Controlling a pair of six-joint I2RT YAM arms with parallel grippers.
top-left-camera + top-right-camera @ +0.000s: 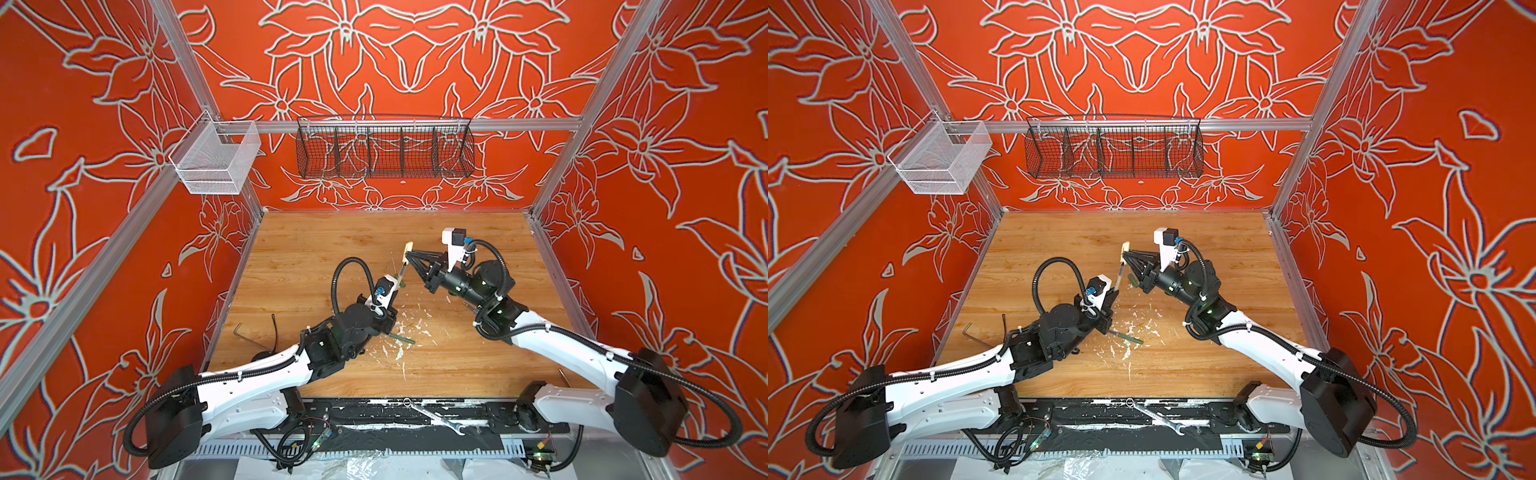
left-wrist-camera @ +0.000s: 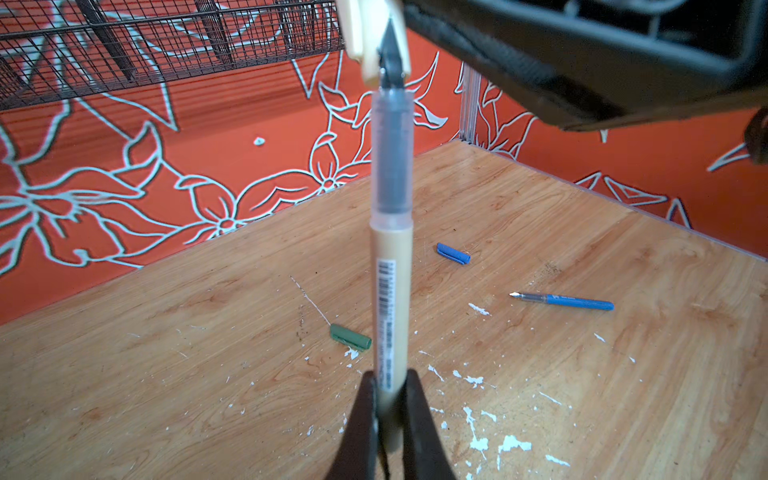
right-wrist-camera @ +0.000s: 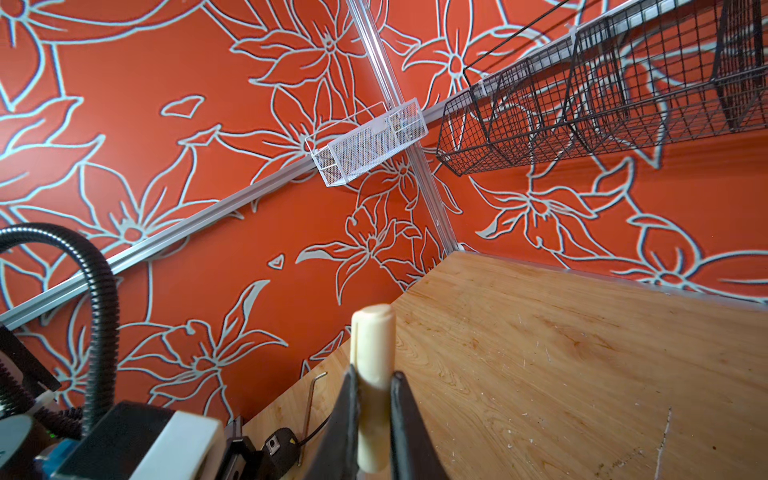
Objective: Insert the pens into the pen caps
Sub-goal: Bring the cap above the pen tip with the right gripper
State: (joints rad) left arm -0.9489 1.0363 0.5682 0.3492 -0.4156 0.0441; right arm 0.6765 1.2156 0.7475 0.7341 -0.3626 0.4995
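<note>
The left gripper (image 2: 388, 386) was seen pinched on the rear end of the beige pen (image 2: 390, 291) — jaws pressed against both sides of the barrel, a barcode label turned toward the wrist camera. The pen was held clear of the wooden table (image 2: 166, 374), with its dark nib pointed away from the gripper toward the back wall.

The right gripper (image 3: 372, 378) was seen clamped on the beige cap (image 3: 372, 345), its closed rounded end left sticking out beyond the fingertips. In both top views cap and pen were held above the middle of the table, lined up end to end between the two arms. In the left wrist view the nib was noted right at the cap's open mouth; whether it had entered could not be told.

Loose items were recorded on the table: a green cap (image 2: 350, 337), a blue cap (image 2: 453, 253) and a blue pen (image 2: 569, 301), all lying flat and apart from one another. A green pen (image 1: 401, 337) was seen in a top view beside the left arm's wrist, partly hidden under it, among white flecks.

Also noted — a bent hex key (image 1: 243, 334) near the table's left edge and a silver wrench (image 1: 436, 417) on the black front rail. A black wire basket (image 1: 384, 153) and a white mesh basket (image 1: 216, 160) were hung on the frame
</note>
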